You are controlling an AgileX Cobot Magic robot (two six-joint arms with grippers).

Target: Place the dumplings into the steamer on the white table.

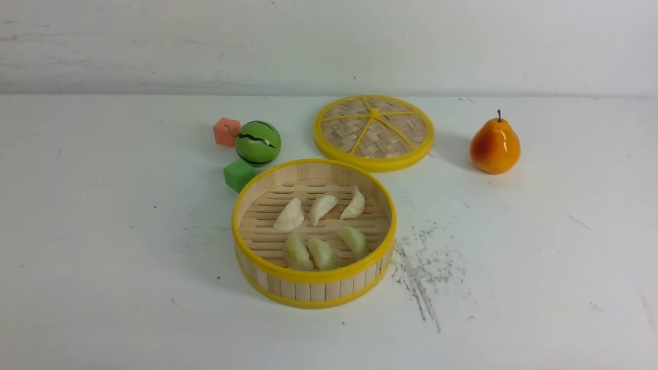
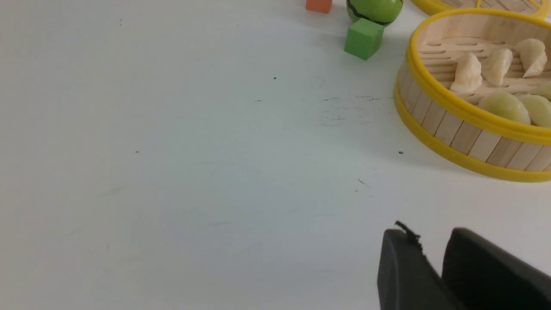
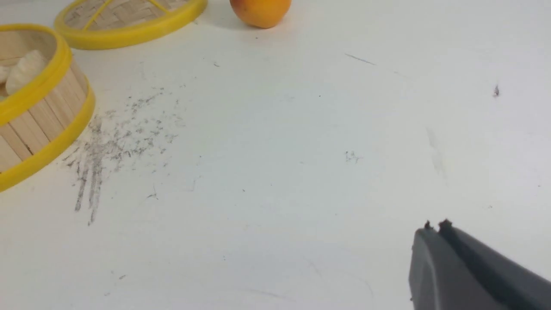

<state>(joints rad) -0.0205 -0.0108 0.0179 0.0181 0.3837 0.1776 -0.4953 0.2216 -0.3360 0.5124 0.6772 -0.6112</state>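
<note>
The steamer (image 1: 313,281) stands mid-table on the white table (image 1: 103,257). Inside it lie three cream-white dumplings (image 1: 323,206) in the far row and three pale green dumplings (image 1: 322,253) in the near row. Neither gripper shows in the front view. My left gripper (image 2: 430,234) hangs over bare table, well short of the steamer (image 2: 447,125), with a narrow gap between its fingertips and nothing held. My right gripper (image 3: 434,224) is shut and empty over bare table, far from the steamer (image 3: 38,120).
The flat woven lid (image 1: 373,132) lies behind the steamer. A pear (image 1: 494,146) stands at the back right. A green melon ball (image 1: 258,142), an orange cube (image 1: 226,131) and a green cube (image 1: 239,174) sit behind the steamer's left. Dark scratch marks (image 1: 421,267) lie to its right.
</note>
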